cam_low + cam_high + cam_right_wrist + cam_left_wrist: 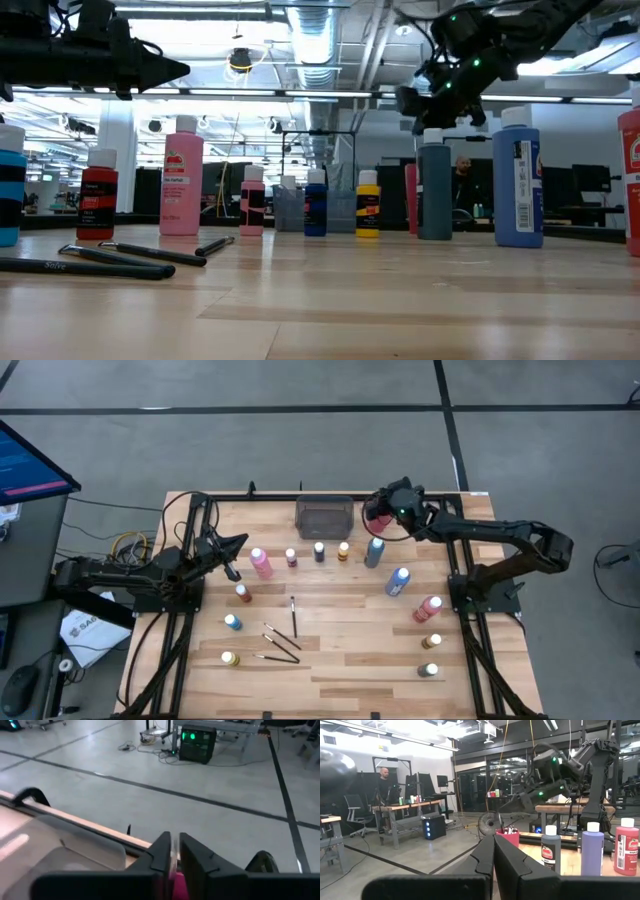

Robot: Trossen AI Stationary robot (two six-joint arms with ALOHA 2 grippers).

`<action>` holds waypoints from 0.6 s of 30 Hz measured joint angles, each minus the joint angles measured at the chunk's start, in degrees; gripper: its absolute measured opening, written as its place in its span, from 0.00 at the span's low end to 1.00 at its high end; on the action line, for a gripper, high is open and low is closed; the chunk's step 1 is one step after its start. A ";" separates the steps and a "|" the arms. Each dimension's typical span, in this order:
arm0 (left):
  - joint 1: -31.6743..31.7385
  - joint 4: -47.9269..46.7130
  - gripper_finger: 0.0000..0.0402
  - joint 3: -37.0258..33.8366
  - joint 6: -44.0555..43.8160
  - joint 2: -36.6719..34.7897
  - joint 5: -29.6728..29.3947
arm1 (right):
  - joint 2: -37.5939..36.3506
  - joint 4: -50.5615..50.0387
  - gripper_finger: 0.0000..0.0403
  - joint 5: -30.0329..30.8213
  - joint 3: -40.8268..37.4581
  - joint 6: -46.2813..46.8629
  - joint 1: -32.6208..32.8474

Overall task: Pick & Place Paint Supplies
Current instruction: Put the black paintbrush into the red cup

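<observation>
High view: right hand (377, 512) sat over the red cup (376, 519) at the far edge of the surface (350, 660), beside the grey tray (323, 517). Bottles (262, 563) stood upright, scattered across the boards. Brushes (293, 616) lay flat near the middle, one with its long axis running front to back. Left hand (232, 556) waited near the left edge, clenched on nothing.

Low view: brushes (150, 254) lay crosswise in front; bottles (181, 176) stood in a row behind.

Left wrist: left fingers (485, 857) pressed together.

Right wrist: right fingers (162, 852) nearly closed, with something thin and pale between them; can't tell what it was.
</observation>
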 joint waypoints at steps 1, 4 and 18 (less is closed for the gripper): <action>0.00 0.02 0.01 -0.01 0.00 0.01 0.00 | -0.65 -0.33 0.13 0.06 0.02 -0.05 0.30; 0.00 0.02 0.01 -0.01 0.00 0.01 0.00 | -2.76 -2.13 0.23 0.34 -0.01 0.01 0.68; 0.00 0.05 0.01 0.00 -0.35 0.01 0.00 | 4.98 -20.52 0.42 -7.40 21.02 13.37 16.04</action>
